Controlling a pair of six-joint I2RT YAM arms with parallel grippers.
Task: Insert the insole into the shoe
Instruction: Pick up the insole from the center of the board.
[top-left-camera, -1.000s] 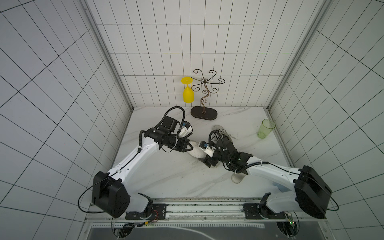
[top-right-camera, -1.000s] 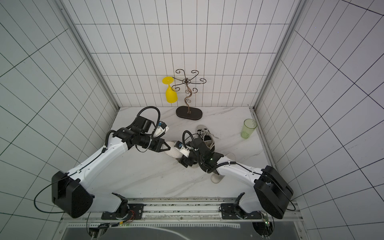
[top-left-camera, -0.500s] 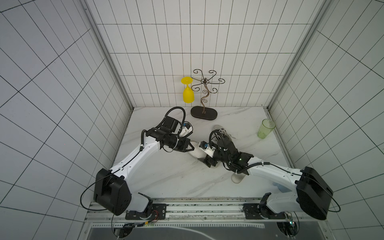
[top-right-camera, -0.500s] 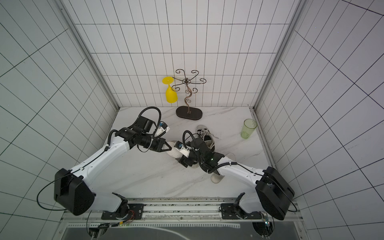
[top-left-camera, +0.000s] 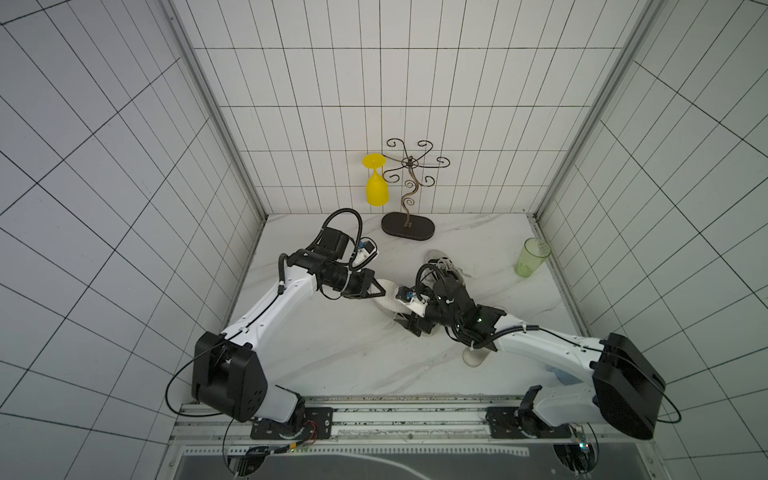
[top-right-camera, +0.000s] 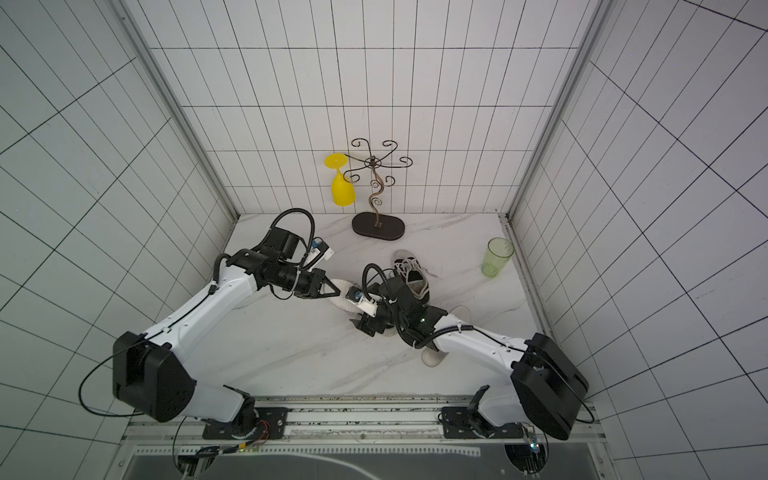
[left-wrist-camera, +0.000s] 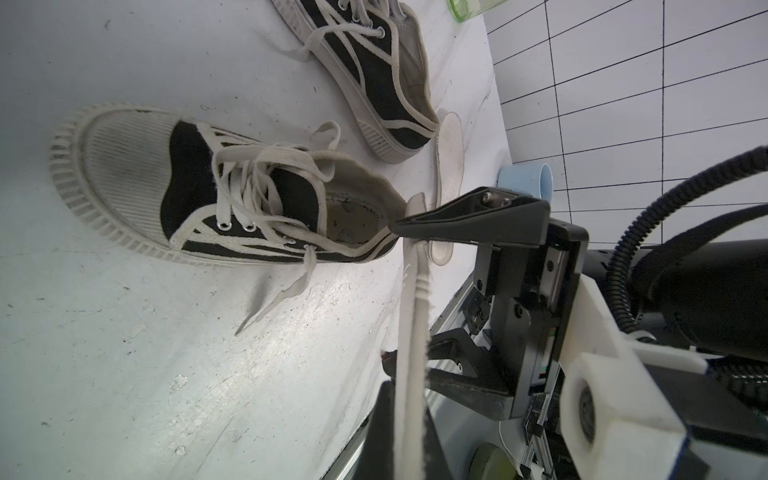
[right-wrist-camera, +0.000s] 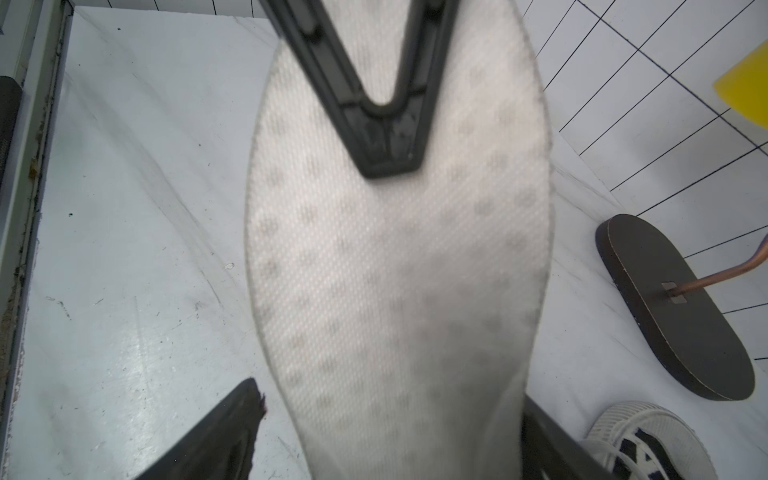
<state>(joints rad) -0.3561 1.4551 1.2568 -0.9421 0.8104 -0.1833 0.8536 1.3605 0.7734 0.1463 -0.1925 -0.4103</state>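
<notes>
The left pincer (right-wrist-camera: 388, 153) is clamping one end of the white dotted insole (right-wrist-camera: 395, 270) above the worktop (left-wrist-camera: 124, 353), its long axis running toward the right pincer (right-wrist-camera: 392, 432), whose jaws are standing wide apart on either side of it; its free end is pointing toward the heel of a laced black-and-white shoe (left-wrist-camera: 199, 187).

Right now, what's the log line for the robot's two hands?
left gripper: shut on insole | right gripper: open around insole | shoe: insole not inside yet
</notes>
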